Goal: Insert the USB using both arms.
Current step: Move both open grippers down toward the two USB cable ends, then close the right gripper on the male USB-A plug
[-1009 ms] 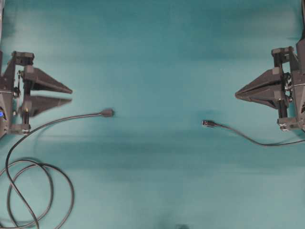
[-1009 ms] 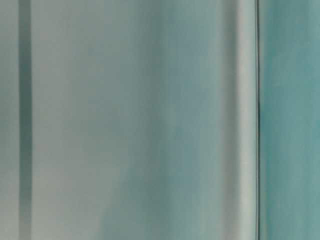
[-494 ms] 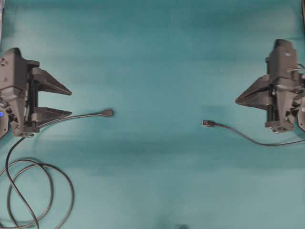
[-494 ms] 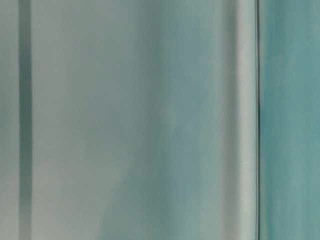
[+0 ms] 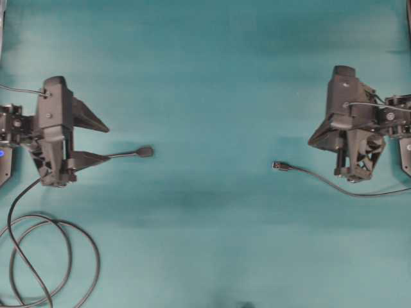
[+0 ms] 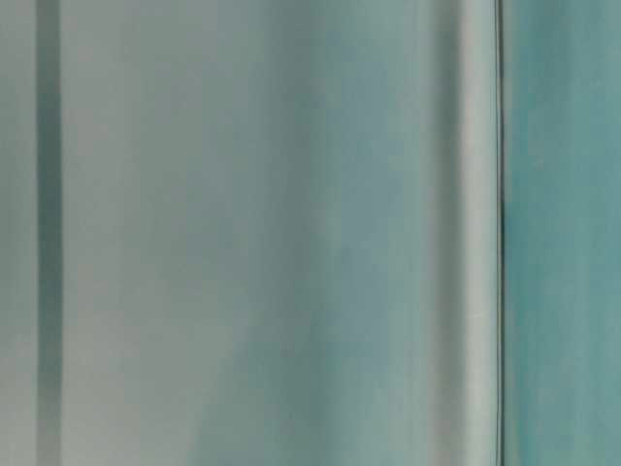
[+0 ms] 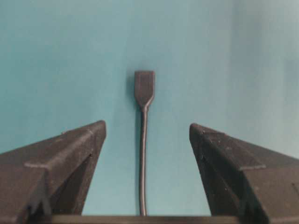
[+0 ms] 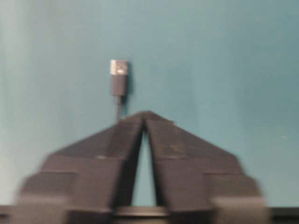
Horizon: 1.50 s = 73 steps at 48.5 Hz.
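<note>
- The teal table [image 5: 212, 70] fills the overhead view. It is flat and one color.
- The table-level view shows only blurry grey and teal stripes; nothing can be made out there.
- The left arm [image 5: 54, 131] sits at the left side. Its left gripper [image 7: 147, 140] has its two fingers spread wide apart, with nothing between them but a cable.
- The right arm [image 5: 350, 125] sits at the right side. The right gripper [image 8: 145, 116] has its tips touching with a thin gap lower down. It holds nothing.
- The grey cable [image 5: 51, 256] makes big loops in the bottom left corner. Its socket end [image 5: 145, 152] lies just past the left fingers.
- The USB [image 5: 280, 165] lies flat on the table, near the right gripper but not touching it. Its thin dark cable [image 5: 359, 192] runs off the right edge.
- Bare table lies between the socket end and the USB.
</note>
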Available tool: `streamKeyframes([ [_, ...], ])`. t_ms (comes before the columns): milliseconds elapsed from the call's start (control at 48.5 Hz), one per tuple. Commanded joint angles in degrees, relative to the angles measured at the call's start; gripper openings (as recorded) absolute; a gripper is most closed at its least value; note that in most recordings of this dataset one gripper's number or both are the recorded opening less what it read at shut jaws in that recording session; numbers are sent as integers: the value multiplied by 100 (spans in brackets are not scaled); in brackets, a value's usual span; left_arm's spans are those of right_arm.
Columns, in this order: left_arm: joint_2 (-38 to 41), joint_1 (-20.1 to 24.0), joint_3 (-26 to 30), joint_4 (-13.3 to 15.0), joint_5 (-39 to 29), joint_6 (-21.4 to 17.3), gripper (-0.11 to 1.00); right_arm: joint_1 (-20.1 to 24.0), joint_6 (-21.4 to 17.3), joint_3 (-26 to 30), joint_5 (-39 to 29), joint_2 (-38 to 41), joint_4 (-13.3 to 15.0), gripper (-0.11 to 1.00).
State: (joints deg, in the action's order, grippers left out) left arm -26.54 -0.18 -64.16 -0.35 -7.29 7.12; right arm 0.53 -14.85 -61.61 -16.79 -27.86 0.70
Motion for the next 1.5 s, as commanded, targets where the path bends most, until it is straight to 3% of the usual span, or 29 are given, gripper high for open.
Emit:
streamKeyframes([
  [0, 167, -18, 132, -35, 229, 9, 91, 53, -26, 176, 132, 114, 0, 28],
  [144, 387, -18, 141, -35, 422, 9, 91, 281, -264, 176, 387, 396, 0, 68],
  [206, 448, -18, 141, -35, 483, 9, 91, 387, -378, 176, 457, 554, 9, 74],
  [391, 580, -18, 167, -35, 606, 0, 91, 624, -589, 281, 554, 1063, 9, 67],
  [803, 694, -26, 255, -141, 580, -18, 91, 650, -589, 694, 545, 1978, 9, 64],
  [1174, 694, -53, 255, -132, 571, -18, 91, 615, -633, 729, 334, 2180, 9, 51],
  [1483, 694, -53, 255, -141, 571, -18, 91, 519, -633, 791, 378, 2276, 9, 50],
])
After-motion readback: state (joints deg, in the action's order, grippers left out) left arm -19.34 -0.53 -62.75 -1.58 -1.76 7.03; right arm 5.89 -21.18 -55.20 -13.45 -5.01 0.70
